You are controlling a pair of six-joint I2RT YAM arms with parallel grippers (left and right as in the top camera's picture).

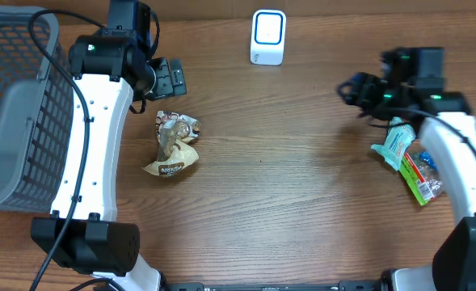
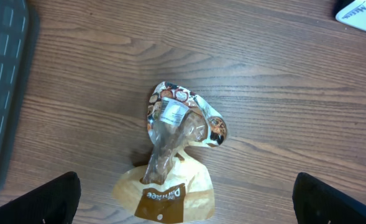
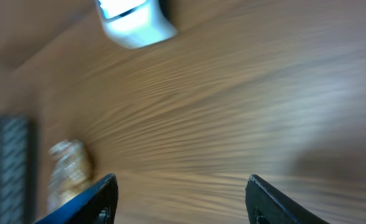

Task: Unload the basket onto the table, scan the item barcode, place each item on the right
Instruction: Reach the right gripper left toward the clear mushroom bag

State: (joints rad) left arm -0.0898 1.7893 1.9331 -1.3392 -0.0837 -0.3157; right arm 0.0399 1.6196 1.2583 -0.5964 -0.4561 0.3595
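Left gripper (image 2: 189, 202) hangs with jaws wide apart just beside the snack bag (image 2: 170, 130), clear of it. Right gripper (image 3: 183, 199), well right of the bag, stands parted, holding nothing.

A grey mesh basket (image 1: 11, 48) stands off to my left, at the end of the wooden table (image 1: 302, 202). Its wall is an open grid, dark and see-through.

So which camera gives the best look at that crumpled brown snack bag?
The left wrist view: the snack bag fills the centre, sharp, its label showing. Overhead shows it whole but small; the right wrist view catches only a blur at the lower left.
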